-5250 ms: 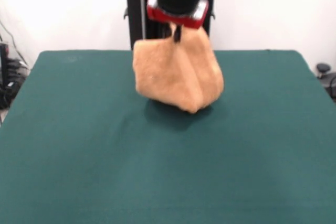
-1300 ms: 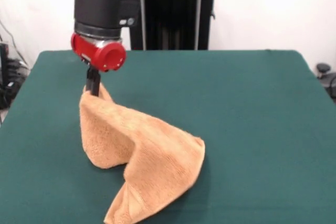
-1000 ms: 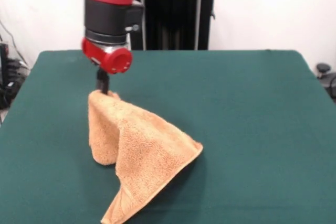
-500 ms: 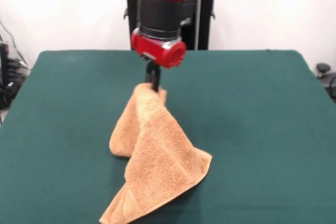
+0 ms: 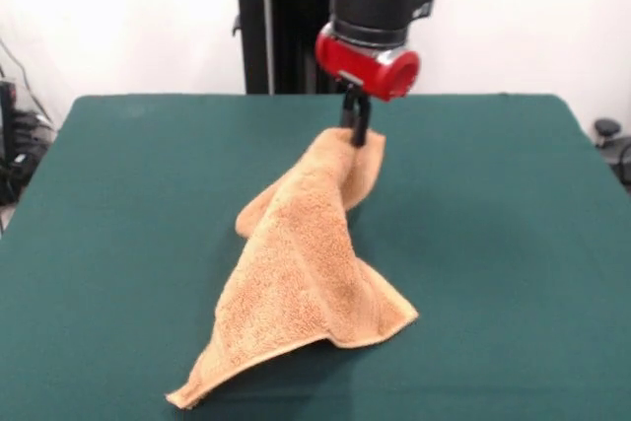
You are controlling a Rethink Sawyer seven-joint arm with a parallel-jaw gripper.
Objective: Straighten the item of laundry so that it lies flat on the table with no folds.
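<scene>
The towel point(image 5: 301, 283) is far from flat. One corner of it is up off the desk point(image 5: 513, 244), pinched in my claw point(image 5: 356, 130), and from there the cloth runs down and away toward the camera side in a long draped ridge. Its lower part rests on the desk below my claw and off toward the picture's left, ending in a pointed corner well away from me; another corner juts out toward the right, closer in. A smaller lobe of cloth bulges out just beside the ridge on the left. I judge the towel to be doubled over itself along that ridge, so at least one big fold remains, plus the bunching right under my grip.

My claw is closed on the raised corner, tips dug into the cloth, hanging above the far middle of the desk.

Done so far: the towel is partly stretched out lengthwise. Left to do, as I judge it: spread the doubled layer open, lay the held corner down and release it
</scene>
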